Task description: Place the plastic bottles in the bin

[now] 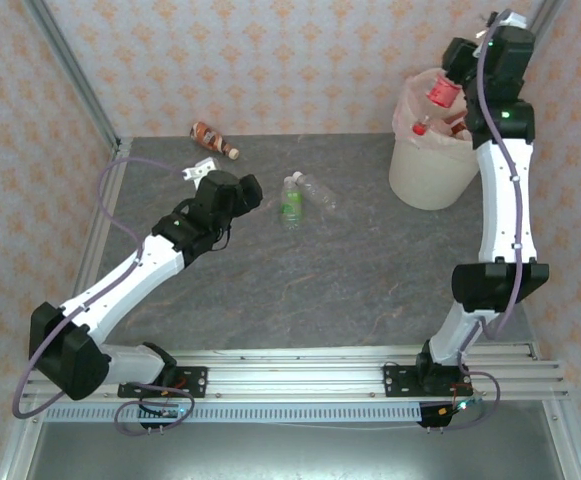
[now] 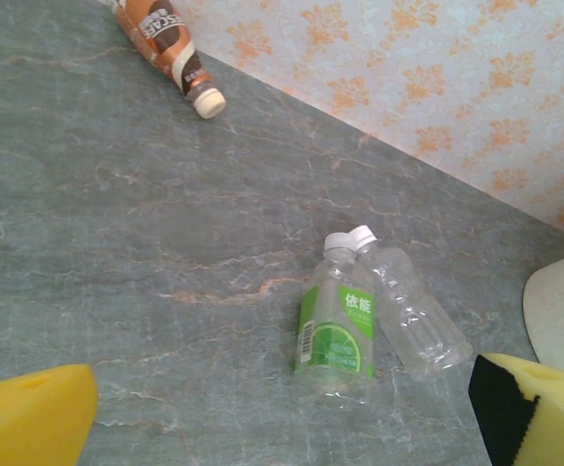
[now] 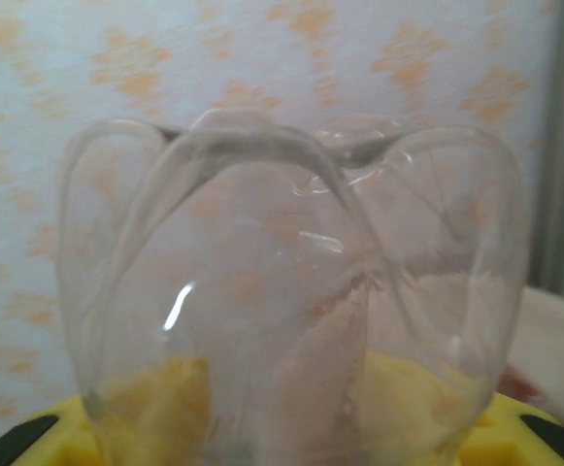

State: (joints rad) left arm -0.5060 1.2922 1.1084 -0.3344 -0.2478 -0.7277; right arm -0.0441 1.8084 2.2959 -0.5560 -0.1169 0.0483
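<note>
The right gripper [image 1: 452, 78] hangs over the bin [image 1: 425, 180] at the table's [image 1: 350, 280] far right corner, pinching a red-label bottle [image 1: 440, 94]. In the wrist view the bottle's clear base sits between the yellow pads [image 3: 490, 447]. The bottle's red cap hangs over the bin.

The left gripper [image 1: 248, 190] hovers left of the table's middle, fingers spread wide, holding nothing. Just ahead of it lie a green-label bottle [image 2: 338, 328] and a clear bottle [image 2: 413, 311], touching at the caps. A brown bottle [image 2: 165, 39] lies by the far edge, well apart from the pair.
</note>
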